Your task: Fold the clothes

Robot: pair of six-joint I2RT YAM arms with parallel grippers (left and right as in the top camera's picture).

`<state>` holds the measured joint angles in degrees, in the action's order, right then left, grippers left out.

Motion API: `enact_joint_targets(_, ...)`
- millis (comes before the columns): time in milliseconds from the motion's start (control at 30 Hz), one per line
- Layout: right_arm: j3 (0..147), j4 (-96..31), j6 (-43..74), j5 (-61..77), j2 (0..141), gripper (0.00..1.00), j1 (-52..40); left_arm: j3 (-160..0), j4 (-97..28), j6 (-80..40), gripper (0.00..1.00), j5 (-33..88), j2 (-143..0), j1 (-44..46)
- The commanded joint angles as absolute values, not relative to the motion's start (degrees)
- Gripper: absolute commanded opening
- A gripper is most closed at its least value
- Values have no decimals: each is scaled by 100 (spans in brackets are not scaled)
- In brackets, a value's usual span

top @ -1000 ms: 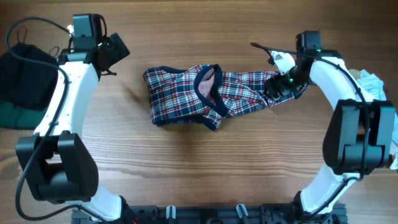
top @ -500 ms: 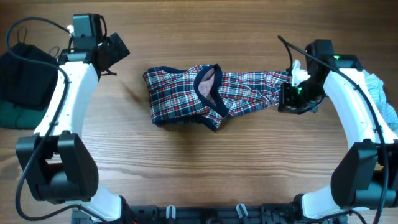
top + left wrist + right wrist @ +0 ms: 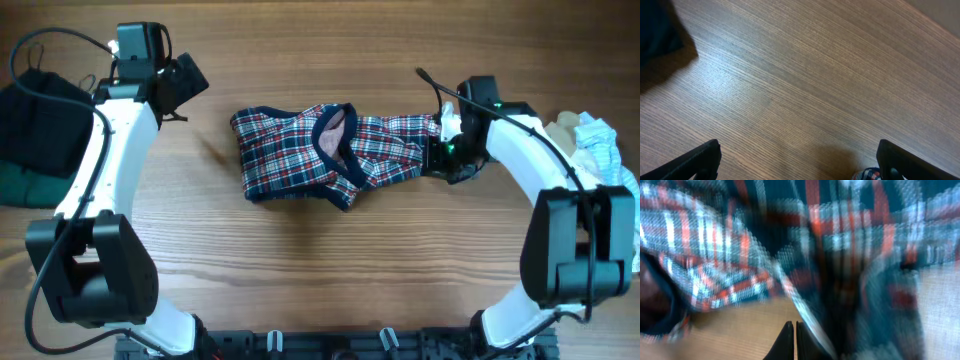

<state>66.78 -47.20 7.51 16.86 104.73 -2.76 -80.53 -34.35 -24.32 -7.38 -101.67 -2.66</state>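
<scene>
Overhead: the plaid shirt point(image 3: 300, 160) lies bunched in the middle of the counter point(image 3: 330, 270). My right fingers point(image 3: 447, 160) are at its right end, and my left fingers point(image 3: 188, 82) are well apart from it. Left wrist: my left fingers point(image 3: 697, 160) are spread wide over bare wood. Right wrist: my right fingers point(image 3: 786, 340) are pressed together at the cloth's edge, and I cannot tell whether they pinch fabric. To fold well, I should confirm the hold, then carry that end low and evenly across the body.
</scene>
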Motion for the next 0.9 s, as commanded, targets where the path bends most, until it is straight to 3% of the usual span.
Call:
enact_joint_targets(0, 6661, -4235, 449, 1367, 10604, 4, -301, -8125, -3428, -2447, 100, -687, -10025, -301)
enact_joint_targets(200, 6661, -3712, 244, 338, 10606, 4, -301, -8125, -3428, -2449, 100, -687, -10025, -301)
enact_joint_targets(367, 6661, -3350, -427, 126, 10718, 4, -301, -8125, -3428, -2447, 100, -687, -10025, -301)
enact_joint_targets(700, 6676, -3170, -576, -292, 11163, 5, -298, -8125, -3428, -2447, 100, -687, -10025, -301)
enact_joint_targets(867, 7332, -3304, -580, -257, 10449, 18, -298, -8125, -3428, -2449, 100, -690, -10025, -301)
